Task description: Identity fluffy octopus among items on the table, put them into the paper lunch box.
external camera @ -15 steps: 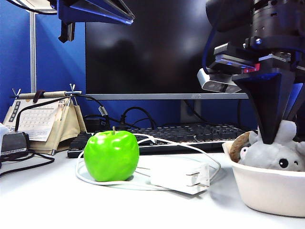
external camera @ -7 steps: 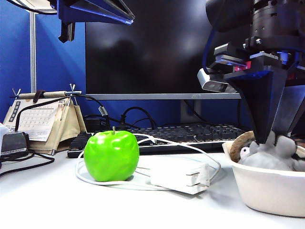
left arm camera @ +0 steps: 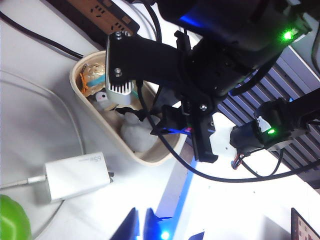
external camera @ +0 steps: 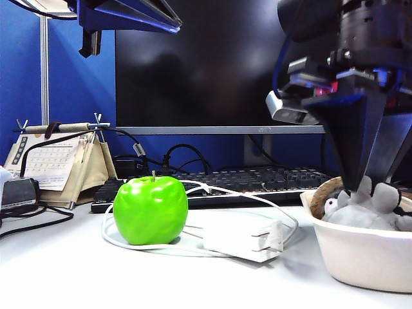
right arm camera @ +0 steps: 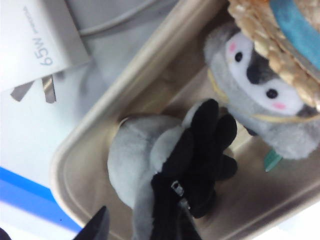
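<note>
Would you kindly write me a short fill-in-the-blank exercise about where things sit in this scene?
1. The fluffy octopus lies inside the paper ____ box.
2. The right gripper hangs over that box, its jaws ____.
3. The power adapter lies beside a ____ apple.
4. The left gripper holds ____.

Missing words: lunch; open; green; nothing

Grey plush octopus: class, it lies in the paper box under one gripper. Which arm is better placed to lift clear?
Right. The right gripper hangs open directly over the octopus in the paper box. The left gripper is raised far off, above the apple.
</note>
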